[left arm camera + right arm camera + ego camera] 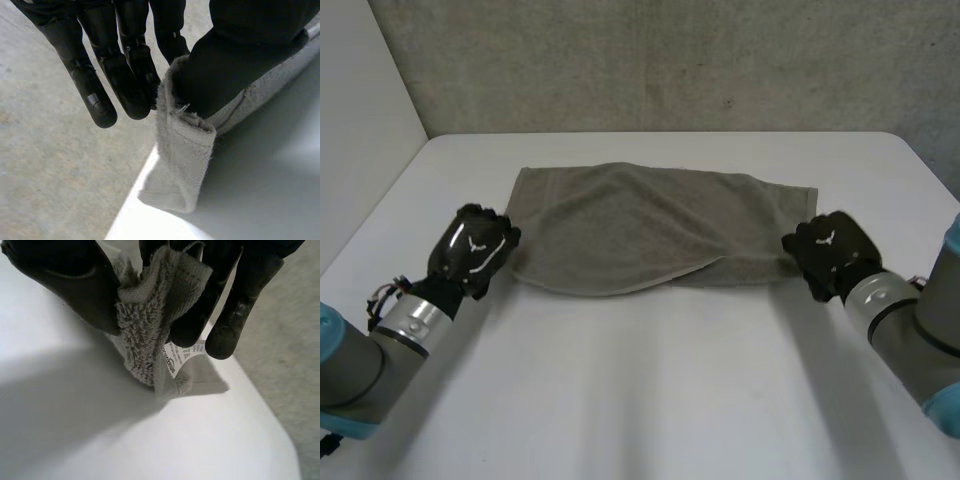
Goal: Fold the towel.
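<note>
Left hand (475, 250) has the towel (650, 225) by its near left corner, thumb and fingers closed on a folded bit of the edge, lifting it just off the table (650, 380); right hand (832, 258) is at the near right corner, thumb and fingers clamped on a bunched wad of cloth, a white label (176, 356) poking out beneath; the grey towel lies doubled across the middle of the white table, spanning from hand to hand, its near edge curving; a grey wall (650, 60) stands behind.
</note>
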### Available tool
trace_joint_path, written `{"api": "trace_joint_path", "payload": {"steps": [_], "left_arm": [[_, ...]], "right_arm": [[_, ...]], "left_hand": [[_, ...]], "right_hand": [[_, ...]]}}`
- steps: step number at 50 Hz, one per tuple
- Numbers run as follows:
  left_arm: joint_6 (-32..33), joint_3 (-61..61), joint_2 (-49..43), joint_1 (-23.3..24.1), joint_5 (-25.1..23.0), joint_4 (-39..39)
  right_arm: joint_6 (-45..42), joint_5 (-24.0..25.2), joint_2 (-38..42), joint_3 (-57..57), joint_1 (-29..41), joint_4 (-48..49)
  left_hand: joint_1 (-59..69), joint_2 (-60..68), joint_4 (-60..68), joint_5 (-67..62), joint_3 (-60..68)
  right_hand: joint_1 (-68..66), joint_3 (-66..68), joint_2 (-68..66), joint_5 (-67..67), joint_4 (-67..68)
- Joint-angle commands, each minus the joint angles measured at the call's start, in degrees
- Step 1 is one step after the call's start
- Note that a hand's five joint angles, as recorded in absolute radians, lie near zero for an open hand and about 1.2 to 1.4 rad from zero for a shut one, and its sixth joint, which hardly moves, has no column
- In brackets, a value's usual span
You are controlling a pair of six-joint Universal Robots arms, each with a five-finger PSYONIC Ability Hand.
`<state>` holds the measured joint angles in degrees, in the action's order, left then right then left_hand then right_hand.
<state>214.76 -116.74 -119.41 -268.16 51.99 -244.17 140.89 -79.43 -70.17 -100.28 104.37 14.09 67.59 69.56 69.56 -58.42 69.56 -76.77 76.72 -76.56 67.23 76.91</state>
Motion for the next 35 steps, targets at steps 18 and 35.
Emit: {"api": "trace_joint_path", "payload": {"steps": [18, 35], "left_arm": [[-19.20, -1.37, 35.19, -14.48, 4.35, 53.59], [-20.61, -0.06, 31.43, -11.51, -1.54, 52.48]], "right_arm": [[-23.38, 18.87, -16.22, -2.11, -20.08, -40.37], [-21.20, 17.04, -6.57, 9.82, -18.25, -42.93]], "left_hand": [[12.41, 10.44, 10.44, -11.58, 10.44], [12.41, 10.44, 10.44, -11.58, 10.44]], "right_hand": [[-3.23, 3.28, -3.44, 2.77, 3.09], [-3.23, 3.28, -3.44, 2.77, 3.09]]}}
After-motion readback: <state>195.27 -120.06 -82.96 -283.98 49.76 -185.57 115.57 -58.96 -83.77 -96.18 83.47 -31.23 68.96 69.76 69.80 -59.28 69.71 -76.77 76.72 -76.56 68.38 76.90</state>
